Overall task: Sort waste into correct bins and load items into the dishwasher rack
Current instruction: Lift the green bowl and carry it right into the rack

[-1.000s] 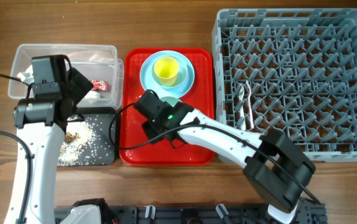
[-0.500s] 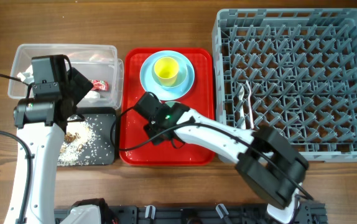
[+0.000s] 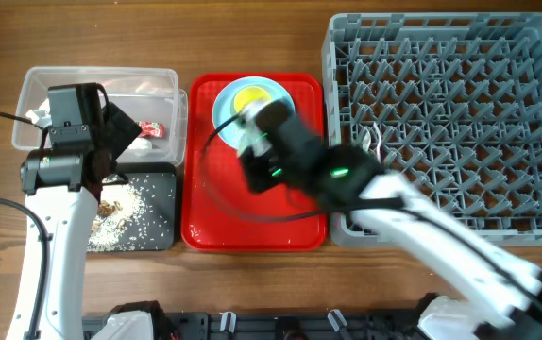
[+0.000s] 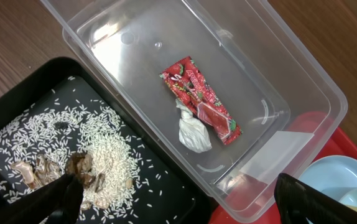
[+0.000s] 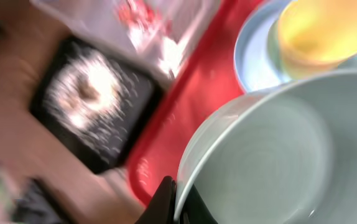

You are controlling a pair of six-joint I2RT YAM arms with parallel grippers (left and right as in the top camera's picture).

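The mint green bowl (image 5: 272, 149) hangs tilted above the red tray (image 5: 185, 106), its rim pinched in my right gripper (image 5: 180, 198), which is shut on it. In the overhead view that arm (image 3: 299, 161) is a blur over the tray. Beyond the bowl, the yellow cup (image 3: 252, 97) stands on the light blue plate (image 5: 253, 56). My left gripper (image 4: 180, 202) is open and holds nothing, hovering where the clear tub (image 4: 303, 81) meets the black tray (image 4: 166, 180). The red wrapper (image 4: 200, 102) and white tissue (image 4: 194, 132) lie in the tub, and rice scraps (image 4: 97, 149) are spread in the black tray.
The grey dishwasher rack (image 3: 450, 123) fills the right side of the table, with white utensils (image 3: 373, 142) lying at its left edge. Bare wooden tabletop (image 3: 252, 38) runs along the back.
My right gripper has shut on the bowl's rim and lifted it off the red tray, the arm swinging fast toward the back and right. The left arm has not moved.
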